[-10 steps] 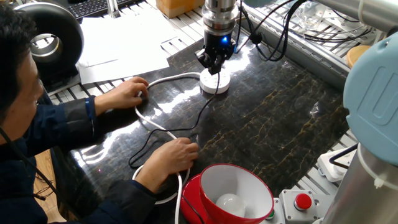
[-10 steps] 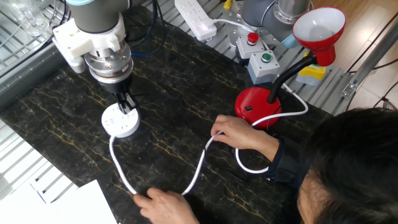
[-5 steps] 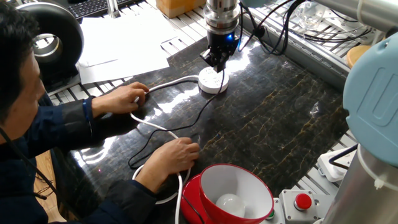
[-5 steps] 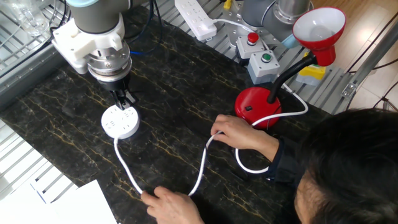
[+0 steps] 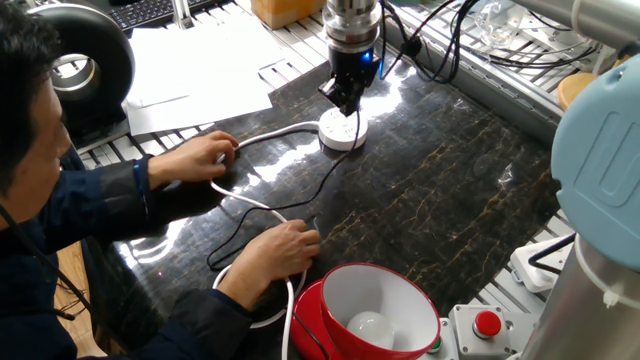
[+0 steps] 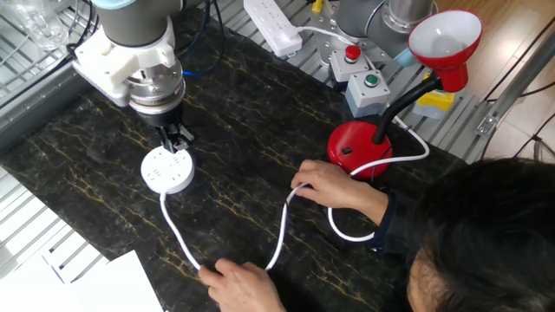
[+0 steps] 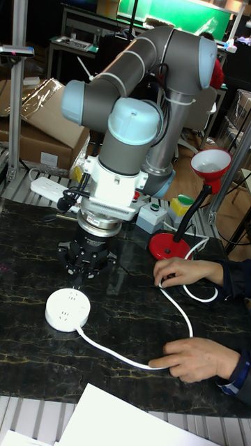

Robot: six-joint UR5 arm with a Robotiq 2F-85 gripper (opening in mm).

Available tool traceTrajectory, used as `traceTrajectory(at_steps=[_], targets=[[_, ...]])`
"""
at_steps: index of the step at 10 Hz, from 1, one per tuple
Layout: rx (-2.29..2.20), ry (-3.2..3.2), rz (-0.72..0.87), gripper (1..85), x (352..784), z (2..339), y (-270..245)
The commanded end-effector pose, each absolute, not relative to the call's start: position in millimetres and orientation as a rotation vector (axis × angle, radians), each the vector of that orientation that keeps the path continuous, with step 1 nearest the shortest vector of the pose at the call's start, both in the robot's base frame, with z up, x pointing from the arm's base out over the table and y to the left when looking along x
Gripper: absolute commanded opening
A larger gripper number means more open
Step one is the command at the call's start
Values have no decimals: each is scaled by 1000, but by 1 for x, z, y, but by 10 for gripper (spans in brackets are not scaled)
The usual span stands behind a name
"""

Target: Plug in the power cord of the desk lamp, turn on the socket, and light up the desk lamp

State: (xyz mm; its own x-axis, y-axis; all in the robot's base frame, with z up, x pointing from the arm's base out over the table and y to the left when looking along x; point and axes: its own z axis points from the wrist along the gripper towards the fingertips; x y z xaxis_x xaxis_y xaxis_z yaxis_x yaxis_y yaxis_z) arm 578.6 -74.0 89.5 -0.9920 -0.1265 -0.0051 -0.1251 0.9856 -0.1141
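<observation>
- The UR5 arm points straight down, its gripper point(image 6: 176, 139) hanging just above the far edge of the socket point(image 6: 167, 170).
- The fingers pinch a small black plug; the power cord point(image 5: 300, 200) trails from it across the dark tabletop point(image 6: 251, 113).
- The socket lies flat, holes facing up, its white cable point(image 7: 139, 359) running toward the person's hands.
- The desk lamp point(image 6: 381, 130) stands well apart from the socket, shade tilted upward.

Robotics lab bench.
Aluminium-slat frame point(image 6: 35, 217), emergency-stop button boxes point(image 6: 351, 59), a keyboard point(image 5: 150, 10), cardboard boxes point(image 7: 42, 129) behind the arm.
</observation>
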Motion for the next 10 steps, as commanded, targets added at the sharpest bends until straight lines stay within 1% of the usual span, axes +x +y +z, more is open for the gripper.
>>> traceTrajectory(at_steps=[1, 2, 4, 5, 6, 8, 10], targets=[[-826, 3014, -281, 10, 578, 103, -68], [-941, 2980, -314, 10, 576, 108, -60], [-1201, 2837, -163, 10, 580, 103, -19], [-1378, 2749, -191, 10, 585, 98, -22], [-1486, 2678, -181, 10, 591, 89, -19], [-1653, 2606, -167, 10, 591, 81, -30], [-1758, 2548, -160, 10, 590, 78, -29]])
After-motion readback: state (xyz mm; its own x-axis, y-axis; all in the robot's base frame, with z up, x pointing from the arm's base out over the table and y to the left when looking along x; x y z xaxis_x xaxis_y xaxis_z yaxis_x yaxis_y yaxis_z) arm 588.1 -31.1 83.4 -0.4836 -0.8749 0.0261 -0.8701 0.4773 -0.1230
